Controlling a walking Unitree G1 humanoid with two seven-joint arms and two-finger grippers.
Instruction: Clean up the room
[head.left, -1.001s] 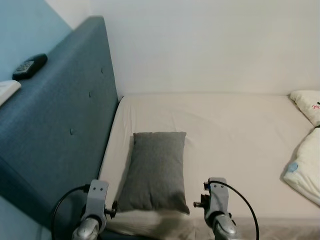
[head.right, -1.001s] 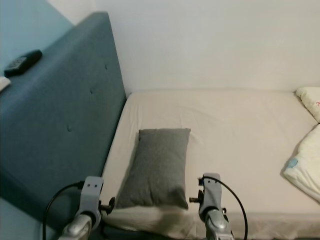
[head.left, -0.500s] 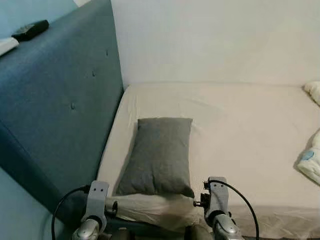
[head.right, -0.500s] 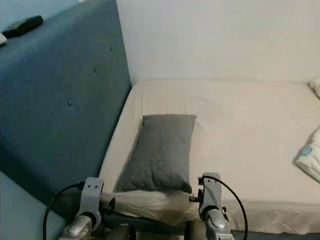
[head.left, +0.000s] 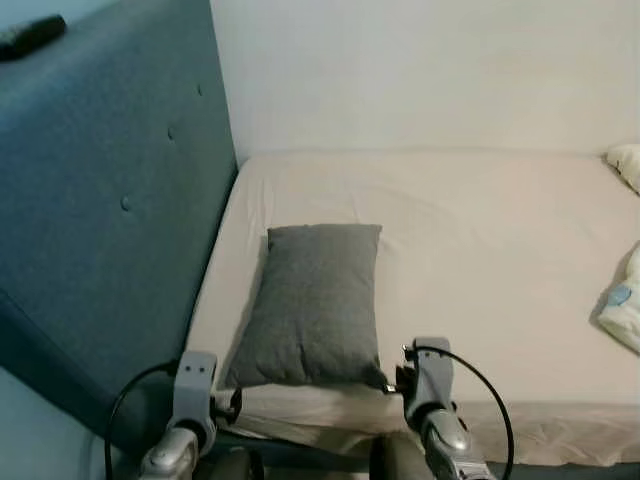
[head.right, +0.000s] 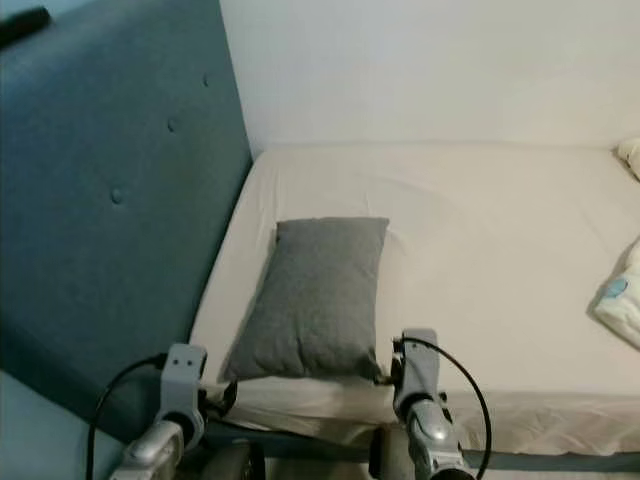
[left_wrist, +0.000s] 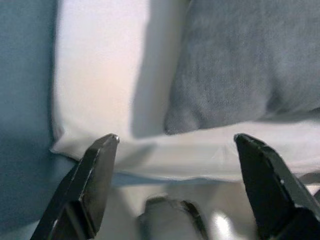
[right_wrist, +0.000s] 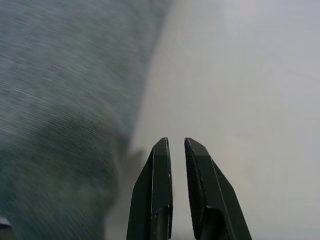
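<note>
Approaching the pillow (head.left: 315, 305) at twelve o'clock; left gripper (left_wrist: 175, 185) spread wide, right gripper (right_wrist: 177, 165) nearly closed, empty; next, reach in.

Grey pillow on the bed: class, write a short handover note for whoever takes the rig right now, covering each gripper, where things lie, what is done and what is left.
Left gripper: open, empty, at the mattress edge near the grey pillow's near left corner.
Right gripper: shut, empty, over the sheet beside the pillow's right edge.
The pillow lies flat on the bed, lengthwise beside the blue headboard. White bedding sits at the bed's far right.
Done: nothing gripped yet.
Left: probably grasp the pillow and place it properly.
</note>
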